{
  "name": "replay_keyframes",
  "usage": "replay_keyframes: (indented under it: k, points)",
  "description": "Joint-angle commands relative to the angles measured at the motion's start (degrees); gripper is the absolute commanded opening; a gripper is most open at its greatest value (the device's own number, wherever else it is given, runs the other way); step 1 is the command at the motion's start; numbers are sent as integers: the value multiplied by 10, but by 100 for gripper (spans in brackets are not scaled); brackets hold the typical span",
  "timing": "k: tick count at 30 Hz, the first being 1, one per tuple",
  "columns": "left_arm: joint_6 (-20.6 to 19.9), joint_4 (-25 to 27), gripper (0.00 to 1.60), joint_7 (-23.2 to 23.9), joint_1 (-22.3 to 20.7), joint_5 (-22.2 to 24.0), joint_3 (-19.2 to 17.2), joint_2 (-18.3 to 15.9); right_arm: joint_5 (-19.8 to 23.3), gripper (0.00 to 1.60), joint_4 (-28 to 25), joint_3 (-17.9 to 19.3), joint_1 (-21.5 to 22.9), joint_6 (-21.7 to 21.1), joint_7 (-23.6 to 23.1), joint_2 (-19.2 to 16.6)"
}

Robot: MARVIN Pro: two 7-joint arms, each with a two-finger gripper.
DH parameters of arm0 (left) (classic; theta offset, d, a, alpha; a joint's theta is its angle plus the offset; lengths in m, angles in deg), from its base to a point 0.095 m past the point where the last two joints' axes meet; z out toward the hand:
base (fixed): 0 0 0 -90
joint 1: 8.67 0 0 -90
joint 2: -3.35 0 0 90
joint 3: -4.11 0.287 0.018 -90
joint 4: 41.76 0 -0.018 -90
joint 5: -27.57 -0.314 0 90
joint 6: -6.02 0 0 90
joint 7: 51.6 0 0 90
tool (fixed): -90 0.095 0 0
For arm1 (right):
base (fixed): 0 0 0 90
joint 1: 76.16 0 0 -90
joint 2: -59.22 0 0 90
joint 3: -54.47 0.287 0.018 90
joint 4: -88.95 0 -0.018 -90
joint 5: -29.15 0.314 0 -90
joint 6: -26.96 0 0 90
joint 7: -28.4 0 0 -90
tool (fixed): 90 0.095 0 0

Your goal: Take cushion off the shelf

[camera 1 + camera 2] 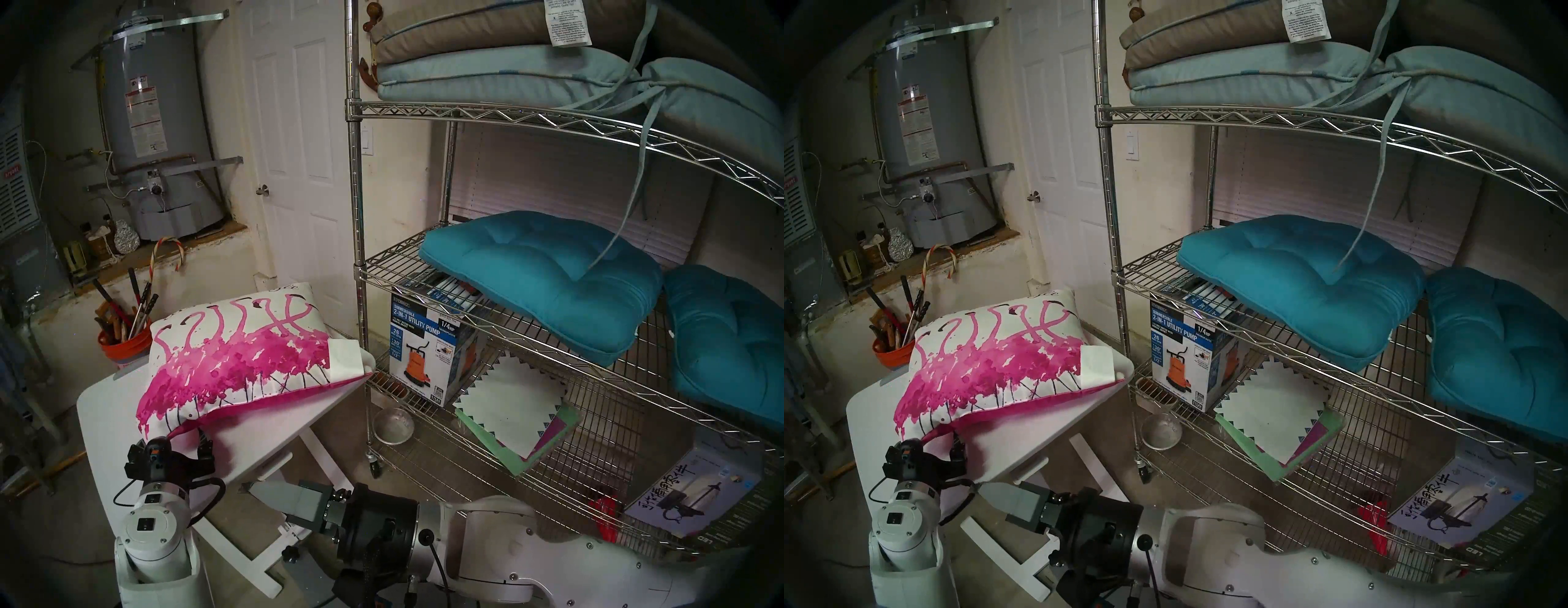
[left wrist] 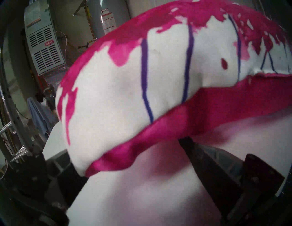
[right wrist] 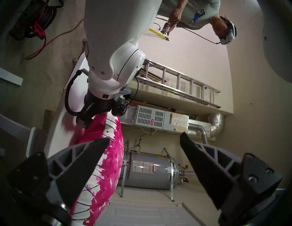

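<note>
A cluttered utility room, with a grey water heater [image 1: 159,127] in the far corner and a white door beside it. The cushion [image 1: 237,361] is no longer on the shelf [image 1: 488,114]; it lies on the small white tabletop [image 1: 271,429] just left of the chrome rack, tilted so that its near corner hangs toward the robot. It is a plump square pillow, white on the front with magenta flamingo splashes and thin dark lines running down, solid magenta on the back, and a pale tag near its right edge.

It looks light and soft, likely to sag and fold in a grasp and not slippery; a corner or the seam edge, where the stuffing thins, seems the best place to pinch it.

The left gripper [image 1: 176,450] sits at that near corner with its fingers spread apart, one under the magenta edge and one to the side, grasping nothing that I can make out. The right gripper [image 3: 144,142] hangs in the air nearer the robot than the cushion, fingers wide and empty.
</note>
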Motion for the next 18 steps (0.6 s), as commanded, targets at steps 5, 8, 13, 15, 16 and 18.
replay_keyframes:
  k: [5, 8, 13, 15, 16, 18]
  points:
    - [-19, 86, 160, -1, 76, -3, 51, 25, -6, 160, -26, 11, -15, -21, 13, -12]
    - [-25, 101, 160, -1, 93, -4, 67, 27, -7, 160, -28, 14, -21, -27, 15, -17]
    - [-32, 120, 160, 2, 121, -6, 99, 27, -7, 160, -31, 21, -32, -39, 19, -27]
    - [-35, 129, 160, 3, 133, -8, 113, 26, -7, 160, -34, 25, -37, -46, 21, -33]
    - [-36, 134, 160, 3, 139, -9, 120, 24, -8, 160, -37, 27, -41, -50, 22, -37]
    - [-36, 144, 160, 2, 149, -13, 133, 22, -10, 160, -45, 33, -48, -61, 25, -44]
